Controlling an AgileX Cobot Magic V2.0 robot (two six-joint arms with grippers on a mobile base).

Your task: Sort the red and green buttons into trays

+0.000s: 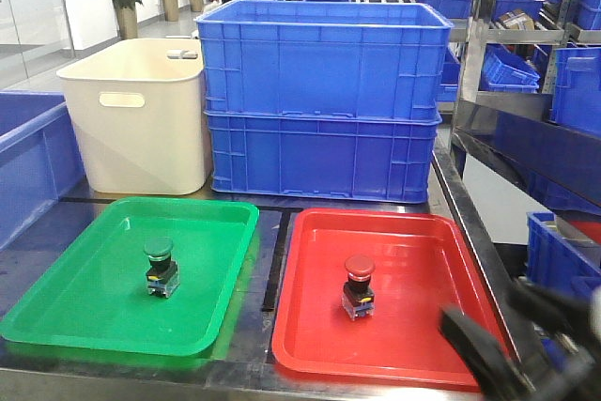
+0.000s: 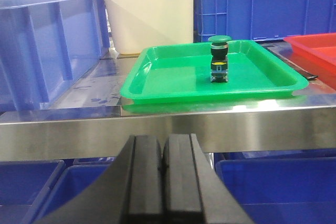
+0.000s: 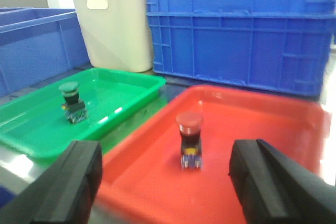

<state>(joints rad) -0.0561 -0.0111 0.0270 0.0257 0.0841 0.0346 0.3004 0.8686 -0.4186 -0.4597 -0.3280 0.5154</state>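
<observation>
Already green button [image 1: 159, 267] in green tray [image 1: 56, 316], red button [image 1: 358, 285] in red tray [image 1: 310, 345].

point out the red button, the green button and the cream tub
red button [image 1: 359, 266], front view, on its red cap
green button [image 2: 219, 39], left wrist view, on its green cap
cream tub [image 1: 141, 133], front view, on its front wall below the handle slot

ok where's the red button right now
In the front view, the red button stands upright near the middle of the red tray, right of the green tray.
</observation>
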